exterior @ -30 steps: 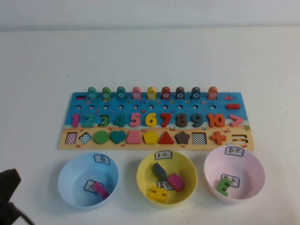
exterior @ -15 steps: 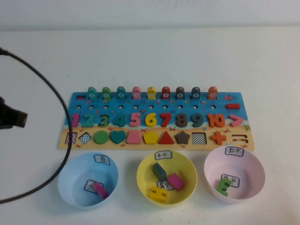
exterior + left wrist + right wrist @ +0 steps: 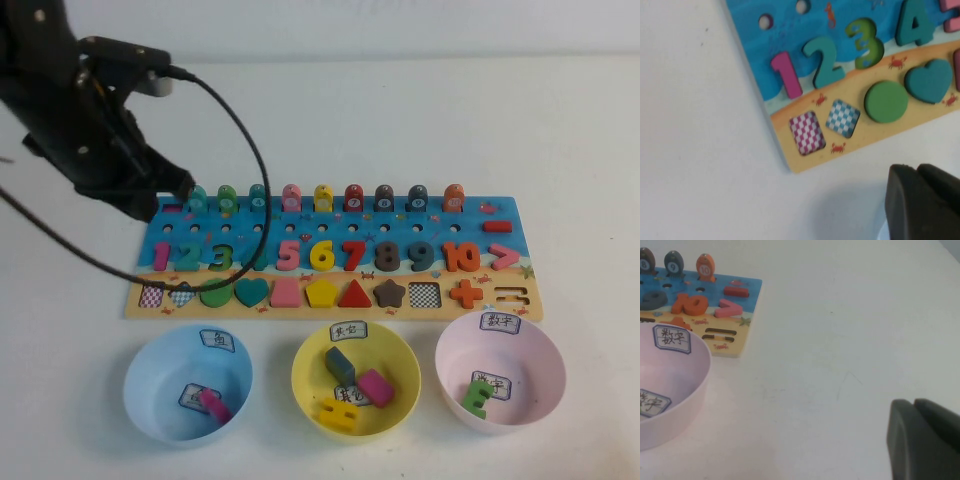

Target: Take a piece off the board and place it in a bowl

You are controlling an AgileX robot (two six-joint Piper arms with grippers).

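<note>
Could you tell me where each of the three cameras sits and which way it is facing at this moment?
High view: raised on the robot's side, angled down at the board, the bowls and the left gripper.
Left wrist view: above the board's corner near the green circle; left gripper shows, shut.
Right wrist view: low beside the pink bowl; right gripper shows, shut.
Shared: the board appears in all three.

White tabletop (image 3: 400,110), pale wall (image 3: 400,25) behind — evenly lit
</note>
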